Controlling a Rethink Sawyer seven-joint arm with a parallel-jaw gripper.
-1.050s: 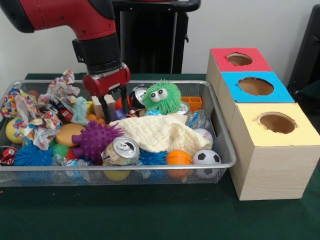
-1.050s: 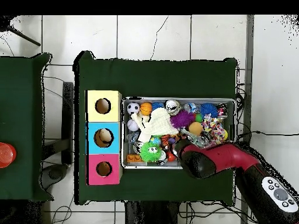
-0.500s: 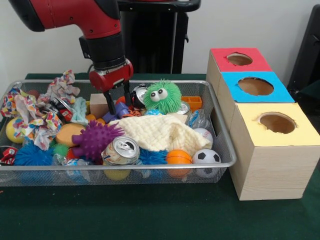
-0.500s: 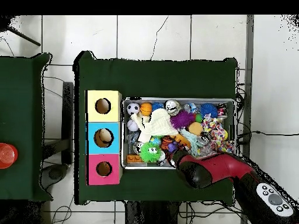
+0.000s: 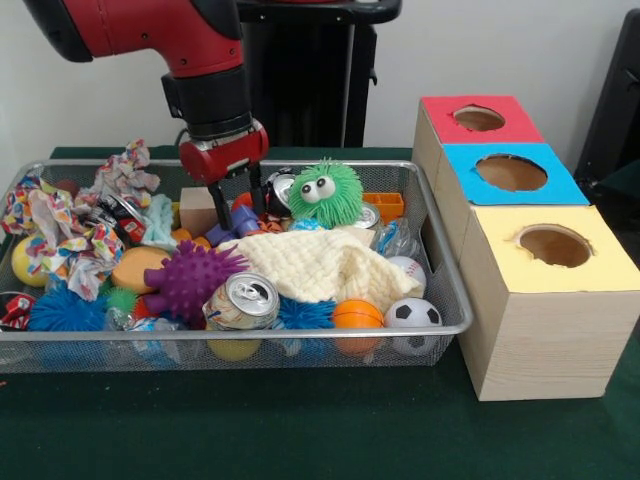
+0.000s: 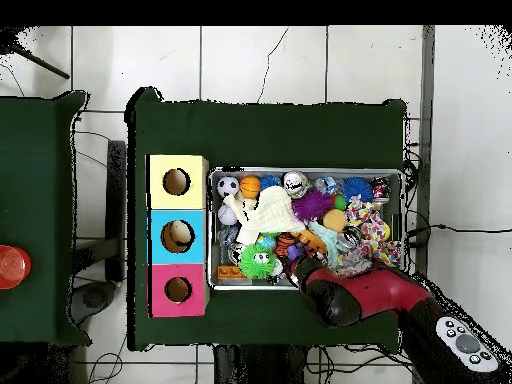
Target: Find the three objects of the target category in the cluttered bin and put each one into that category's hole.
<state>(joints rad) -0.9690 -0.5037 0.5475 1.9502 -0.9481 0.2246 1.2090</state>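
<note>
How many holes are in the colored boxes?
3, one atop each box: the red box's hole farthest back, the blue box's hole in the middle, the yellow box's hole nearest the camera.

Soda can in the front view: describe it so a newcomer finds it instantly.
Start at the wire bin on the green table, left of the three coloured boxes. Along its near rim, just left of centre, the soda can lies tilted with its silver top and pull tab facing the camera. It sits between the purple spiky ball and the cream cloth, the only metal thing there.

a robot lab: green-clothed table (image 6: 265, 120) on tiled floor (image 6: 300, 60) (loose cables (image 6: 95, 140) around)
</note>
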